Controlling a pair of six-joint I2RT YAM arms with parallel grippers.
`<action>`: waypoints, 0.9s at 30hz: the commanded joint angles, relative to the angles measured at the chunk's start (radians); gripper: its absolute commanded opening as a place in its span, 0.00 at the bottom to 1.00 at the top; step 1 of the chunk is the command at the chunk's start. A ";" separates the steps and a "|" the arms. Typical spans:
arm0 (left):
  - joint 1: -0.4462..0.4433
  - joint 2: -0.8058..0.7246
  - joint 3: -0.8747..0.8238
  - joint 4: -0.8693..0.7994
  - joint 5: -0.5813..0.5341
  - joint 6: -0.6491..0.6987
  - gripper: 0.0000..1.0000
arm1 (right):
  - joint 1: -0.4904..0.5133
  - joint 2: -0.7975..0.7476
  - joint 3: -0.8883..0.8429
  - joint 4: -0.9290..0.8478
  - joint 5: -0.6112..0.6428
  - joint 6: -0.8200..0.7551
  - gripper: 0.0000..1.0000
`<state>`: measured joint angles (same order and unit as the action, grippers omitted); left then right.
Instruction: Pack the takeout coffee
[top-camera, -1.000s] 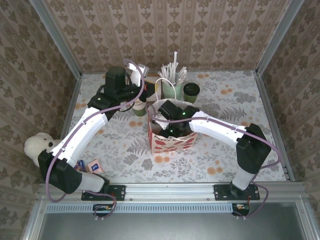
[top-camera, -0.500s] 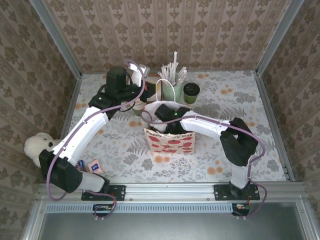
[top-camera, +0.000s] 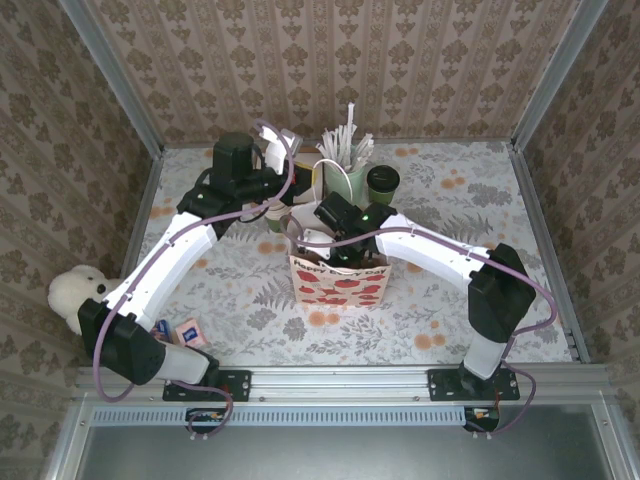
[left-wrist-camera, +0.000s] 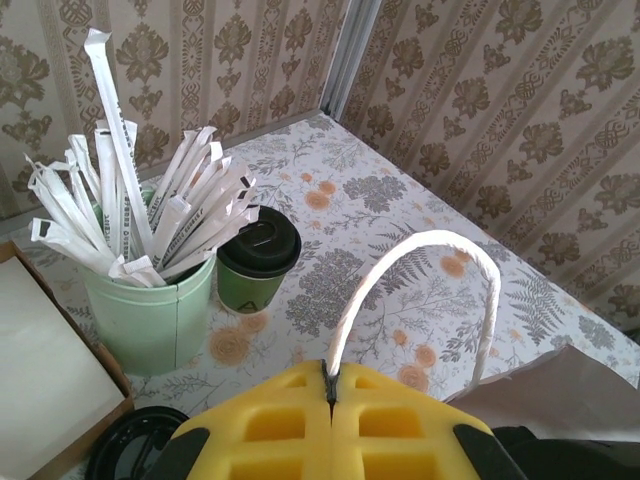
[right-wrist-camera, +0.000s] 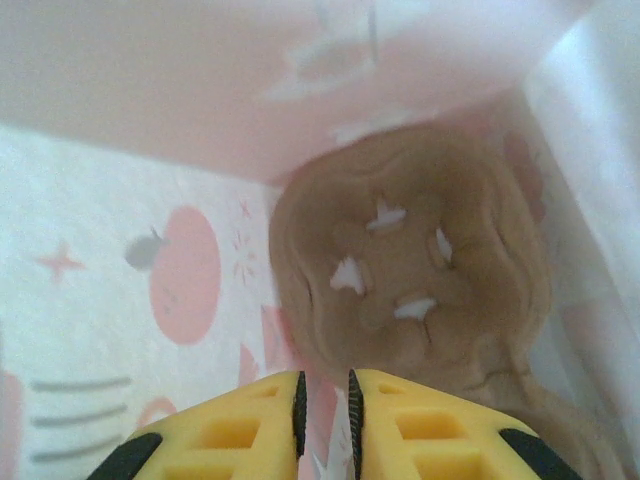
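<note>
Right hand (right-wrist-camera: 325, 388) easing apart, farther inside bag (top-camera: 340, 287)

Top camera high at the near side, looking down on the whole table (top-camera: 450, 300); left wrist high, facing the far corner, sharing the takeout coffee (left-wrist-camera: 258, 262) with it; right wrist pressed close inside the paper bag (right-wrist-camera: 90, 240)

Floral table (top-camera: 450, 300) bears paper bag (top-camera: 340, 285), takeout coffee (top-camera: 382, 183), straw cup (left-wrist-camera: 150, 310).

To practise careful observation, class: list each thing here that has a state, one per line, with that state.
takeout coffee: upright, lidded, on the table outside the bag
paper bag: upright, mouth open
left gripper: shut on bag handle
right gripper: inside bag, slightly open
cup carrier: at bag bottom
</note>
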<state>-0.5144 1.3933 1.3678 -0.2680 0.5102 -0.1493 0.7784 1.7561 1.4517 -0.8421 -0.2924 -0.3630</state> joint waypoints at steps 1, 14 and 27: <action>0.011 0.004 0.044 -0.025 0.022 0.052 0.00 | -0.011 0.038 0.021 -0.163 0.012 -0.102 0.21; 0.014 0.003 0.049 -0.021 0.018 0.045 0.00 | -0.003 0.115 -0.036 -0.014 0.185 -0.117 0.21; 0.014 0.006 0.048 -0.026 0.020 0.055 0.00 | -0.004 -0.004 -0.024 -0.059 0.079 -0.177 0.23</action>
<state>-0.5087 1.3937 1.3819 -0.3012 0.5137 -0.1184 0.7712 1.8114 1.4273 -0.8719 -0.1745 -0.5045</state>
